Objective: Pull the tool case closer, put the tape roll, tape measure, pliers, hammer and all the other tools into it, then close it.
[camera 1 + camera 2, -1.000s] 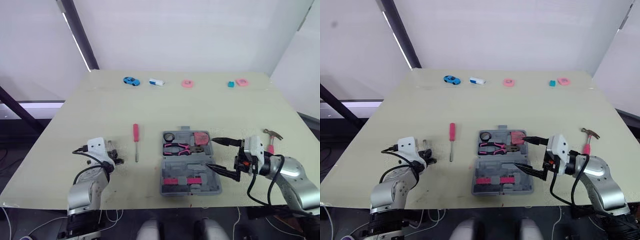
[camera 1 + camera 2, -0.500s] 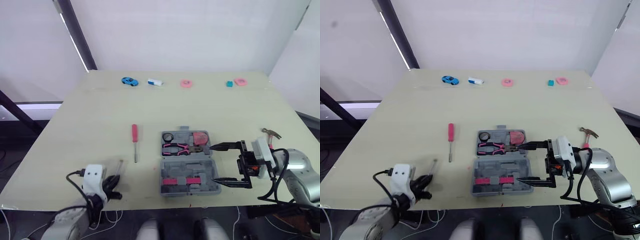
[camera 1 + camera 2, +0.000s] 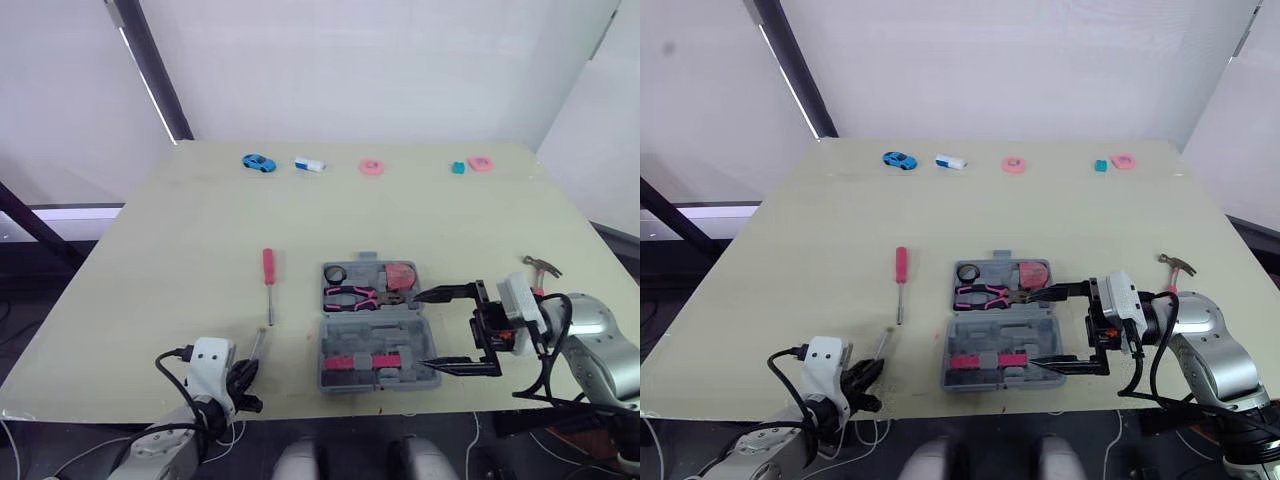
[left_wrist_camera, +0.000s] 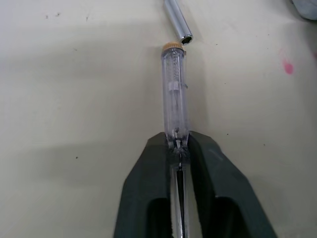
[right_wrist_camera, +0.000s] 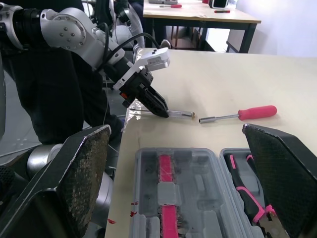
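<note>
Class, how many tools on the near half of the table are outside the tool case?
3. Red screwdriver left of the tool case; clear screwdriver in the left gripper near the front edge; hammer right of the case. Others may be hidden behind the arms.

Readable text: none on any surface.
Tool case (image 3: 378, 352): no lettering or brand legible on the grey shell, near centre.
Clear screwdriver (image 4: 174, 94): no print legible on the see-through barrel, near left.
</note>
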`<state>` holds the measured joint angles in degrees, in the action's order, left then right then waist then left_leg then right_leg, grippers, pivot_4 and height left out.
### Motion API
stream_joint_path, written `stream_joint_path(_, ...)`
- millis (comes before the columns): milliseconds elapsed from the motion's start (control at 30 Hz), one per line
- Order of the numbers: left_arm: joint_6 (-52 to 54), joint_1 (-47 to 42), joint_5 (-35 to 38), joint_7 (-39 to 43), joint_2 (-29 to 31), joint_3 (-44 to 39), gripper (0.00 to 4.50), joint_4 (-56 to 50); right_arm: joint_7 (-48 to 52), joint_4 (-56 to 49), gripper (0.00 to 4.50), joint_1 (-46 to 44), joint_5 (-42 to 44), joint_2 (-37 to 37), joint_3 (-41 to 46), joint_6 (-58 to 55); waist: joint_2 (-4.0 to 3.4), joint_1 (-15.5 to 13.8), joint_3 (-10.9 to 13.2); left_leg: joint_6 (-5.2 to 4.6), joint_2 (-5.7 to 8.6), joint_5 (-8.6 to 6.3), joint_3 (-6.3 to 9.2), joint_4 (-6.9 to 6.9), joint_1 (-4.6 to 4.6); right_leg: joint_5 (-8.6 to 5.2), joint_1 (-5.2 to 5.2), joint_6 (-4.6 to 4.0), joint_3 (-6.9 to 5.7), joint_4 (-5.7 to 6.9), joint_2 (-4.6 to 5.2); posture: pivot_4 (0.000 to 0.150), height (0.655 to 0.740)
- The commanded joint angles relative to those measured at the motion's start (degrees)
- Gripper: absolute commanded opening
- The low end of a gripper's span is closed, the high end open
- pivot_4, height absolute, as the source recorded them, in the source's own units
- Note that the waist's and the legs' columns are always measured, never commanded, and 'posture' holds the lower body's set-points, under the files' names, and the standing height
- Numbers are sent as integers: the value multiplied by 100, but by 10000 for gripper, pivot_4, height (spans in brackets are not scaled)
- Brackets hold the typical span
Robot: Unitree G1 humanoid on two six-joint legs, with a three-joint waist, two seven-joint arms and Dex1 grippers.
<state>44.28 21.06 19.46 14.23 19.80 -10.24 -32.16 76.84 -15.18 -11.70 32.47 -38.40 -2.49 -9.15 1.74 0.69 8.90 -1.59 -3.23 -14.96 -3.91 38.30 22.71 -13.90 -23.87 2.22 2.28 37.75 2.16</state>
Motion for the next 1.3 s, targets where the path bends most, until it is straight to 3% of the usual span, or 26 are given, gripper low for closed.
stream_joint_path(33,66,198,205,56,-70,-233,19272,-190,-87,-186,45000,-107,33,29,-1,1,0,0,0,0,0,0,0,0,0,0,0,0,0,0,0,1500,7400)
stream_joint_path(167,13,354,503,389,118,-626,19272,-456,-223,-196,45000,-106,1,137,-8,0,2,14,1,0,-3,0,-2,-1,2,0,-4,0,2,-2,0,1500,7400)
stream_joint_path(267,-82,416,826,1052,615,-896,19272,-611,-303,-232,45000,-79,-8,199,-8,-11,2,-7,3,0,-2,0,0,-2,5,-1,-7,-1,-1,-1,-1,1500,7400)
stream_joint_path(367,-362,389,1064,2526,1816,-1269,19272,-243,-454,-374,45000,12,67,244,67,-61,2,-16,4,0,-3,0,3,1,6,-1,-7,-1,-4,0,2,1500,7400)
stream_joint_path(467,-1089,-116,1015,4141,2998,-1232,19272,838,-646,-631,45000,169,100,244,133,-127,-6,-31,22,2,-7,0,0,-1,5,-2,-17,-4,-8,5,8,1500,7400)
stream_joint_path(567,-1984,-1005,716,5272,3765,-814,27885,2179,-858,-941,45000,341,134,230,169,-232,-17,-62,29,2,-1,0,-4,-1,8,-3,-24,-6,-13,1,9,1500,7400)
stream_joint_path(667,-2649,-1993,439,6245,4175,-228,42126,3286,-1008,-1136,45000,477,131,224,202,-277,-15,-42,30,1,-3,0,-15,-8,17,-3,-26,-4,-8,-6,18,1500,7400)
stream_joint_path(800,-4064,-3357,-161,7665,4619,1006,43656,4629,-1125,-1213,45000,592,88,225,233,-262,-6,-31,32,0,9,-1,-40,-10,36,-3,-36,-2,-13,-13,10,1500,7400)
stream_joint_path(1000,-5895,-5016,-367,7827,4804,2983,43656,5925,-1191,-1184,45000,636,62,208,275,-221,-5,-40,32,-1,0,0,-32,1,64,-3,-58,-3,-17,5,-14,1500,7400)
stream_joint_path(1100,-7236,-5950,-760,7827,4560,4083,43656,6484,-1187,-1151,45000,665,50,172,301,-200,-4,-55,33,-1,2,1,-25,18,100,11,-90,20,-15,17,-18,1500,7400)
stream_joint_path(1300,-8803,-6894,-1087,7827,4109,5278,43656,6913,-1131,-1070,45000,679,76,103,361,-184,-2,-141,33,-2,2,1,-27,31,106,12,-89,23,-10,14,-22,1500,7400)
